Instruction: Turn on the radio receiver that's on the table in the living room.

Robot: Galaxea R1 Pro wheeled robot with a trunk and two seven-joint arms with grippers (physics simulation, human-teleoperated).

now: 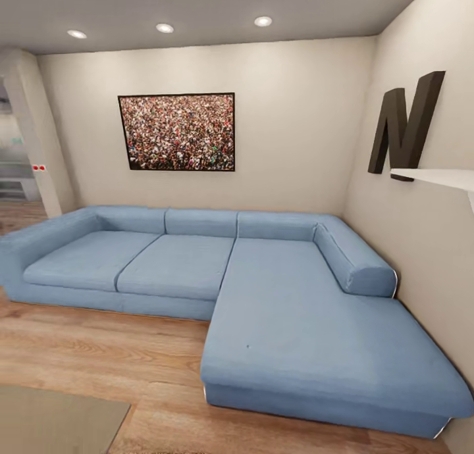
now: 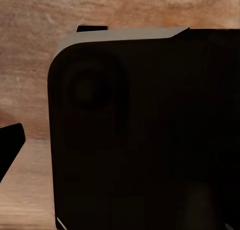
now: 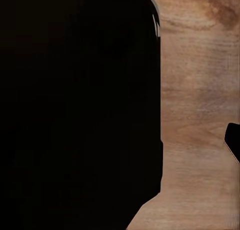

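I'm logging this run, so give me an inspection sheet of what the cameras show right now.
Surface: a grey-brown corner, likely the table, bare where seen.
Job's things: radio receiver nothing seen.
Clutter: nothing seen.
Grippers: dark robot body fills the wrist views; whether the fingers are open or shut cannot be told.
Cables: nothing seen.
Surroundings: blue L-shaped sofa, framed crowd picture, dark letter N on a white shelf, wood plank floor.

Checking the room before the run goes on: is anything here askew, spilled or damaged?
Nothing stands out. The blue L-shaped sofa sits squarely in the corner with its cushions in place, the framed crowd picture hangs level, and the light wood plank floor shows no spill. A grey-brown surface shows at the lower-left corner.
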